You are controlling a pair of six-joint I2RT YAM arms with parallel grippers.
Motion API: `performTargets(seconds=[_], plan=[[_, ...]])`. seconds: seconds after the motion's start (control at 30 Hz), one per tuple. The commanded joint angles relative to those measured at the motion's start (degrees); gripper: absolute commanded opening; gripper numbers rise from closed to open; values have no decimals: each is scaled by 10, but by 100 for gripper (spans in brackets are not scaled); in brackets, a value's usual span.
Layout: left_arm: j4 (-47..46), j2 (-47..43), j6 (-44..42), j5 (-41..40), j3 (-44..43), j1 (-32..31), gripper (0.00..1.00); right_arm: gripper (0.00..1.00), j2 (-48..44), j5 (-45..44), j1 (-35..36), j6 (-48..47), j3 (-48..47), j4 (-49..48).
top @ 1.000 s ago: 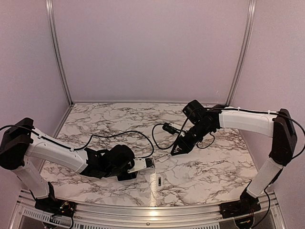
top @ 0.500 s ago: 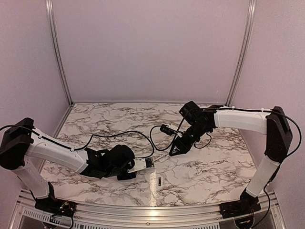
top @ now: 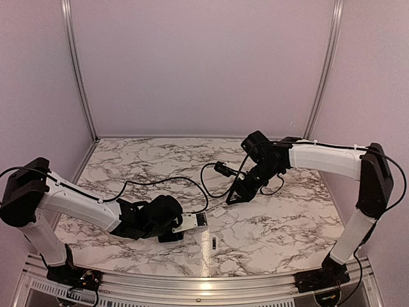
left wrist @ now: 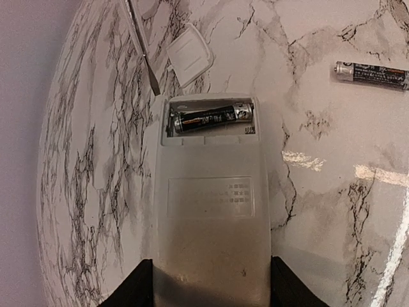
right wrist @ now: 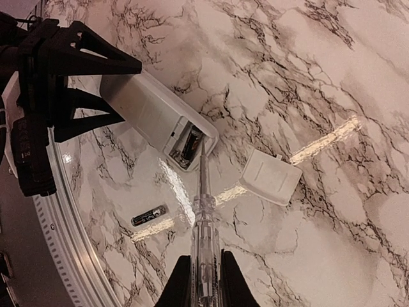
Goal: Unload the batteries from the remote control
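Black fingers of the left tool (left wrist: 211,289) pinch the near end of the remote control (left wrist: 211,192), one finger on each long edge, spread only as wide as the remote itself. The remote is a flat white bar lying back-side up, low over the marbled surface (top: 275,230). At its far end the battery compartment is uncovered. A dark battery (left wrist: 208,118) with gold lettering lies crosswise in the compartment, and the slot beside it is bare.

The right tool (right wrist: 206,281) is pressed together on the clear plastic handle of a screwdriver (right wrist: 204,217). The slim shaft points away from the tool toward the remote. Its dark tip sits right at the edge of the uncovered compartment, close to the seated battery. Whether the tip touches the remote or the battery cannot be told.

A second battery (left wrist: 372,73) lies on its side on the surface, apart from the remote and off its right edge as the left wrist camera sees it. From above, it (top: 215,242) lies between the remote's open end and the near edge of the surface.

A small white squarish cover (left wrist: 188,56) lies flat on the surface just beyond the remote's open end, beside the screwdriver shaft.
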State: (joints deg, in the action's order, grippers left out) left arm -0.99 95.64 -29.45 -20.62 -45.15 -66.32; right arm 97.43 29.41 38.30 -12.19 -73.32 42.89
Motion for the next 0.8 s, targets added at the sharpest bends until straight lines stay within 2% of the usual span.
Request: performTargets(seconds=[0.0, 0.77], plan=[[-4, 14, -5, 2, -19, 0, 7, 0, -13, 18, -3, 0, 13, -15], [4, 14, -14, -2, -25, 0, 7, 0, 48, 34, -3, -19, 37, -53]])
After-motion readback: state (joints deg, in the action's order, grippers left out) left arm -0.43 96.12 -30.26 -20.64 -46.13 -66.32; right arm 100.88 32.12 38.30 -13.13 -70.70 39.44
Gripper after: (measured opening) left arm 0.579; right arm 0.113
